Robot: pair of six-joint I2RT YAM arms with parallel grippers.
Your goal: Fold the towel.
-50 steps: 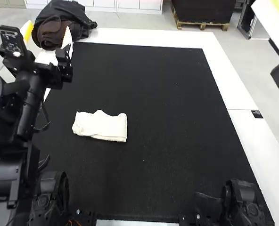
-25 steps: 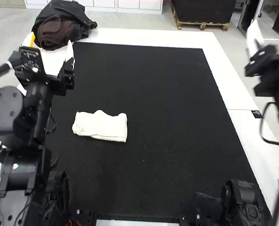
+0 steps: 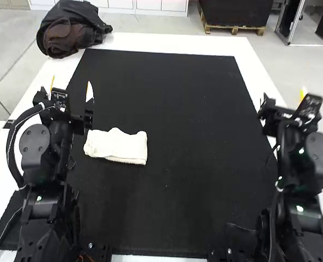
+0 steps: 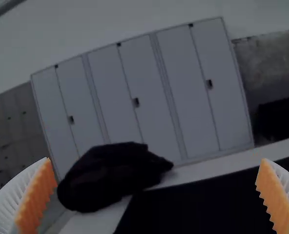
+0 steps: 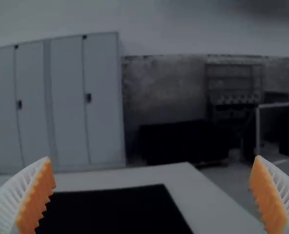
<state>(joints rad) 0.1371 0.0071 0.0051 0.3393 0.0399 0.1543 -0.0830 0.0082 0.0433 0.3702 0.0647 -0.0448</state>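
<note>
White towel (image 3: 116, 146) lies compactly folded on your black mat (image 3: 205, 164); your left hand (image 4: 155, 159) and right hand (image 5: 153, 157) gape empty. Folding looks finished, so you probably need only leave it alone.

Underside of towel (image 3: 117, 146) hidden

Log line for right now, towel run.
towel: compact folded bundle on black mat, left-arm side | left gripper: open, empty | right gripper: open, empty
</note>
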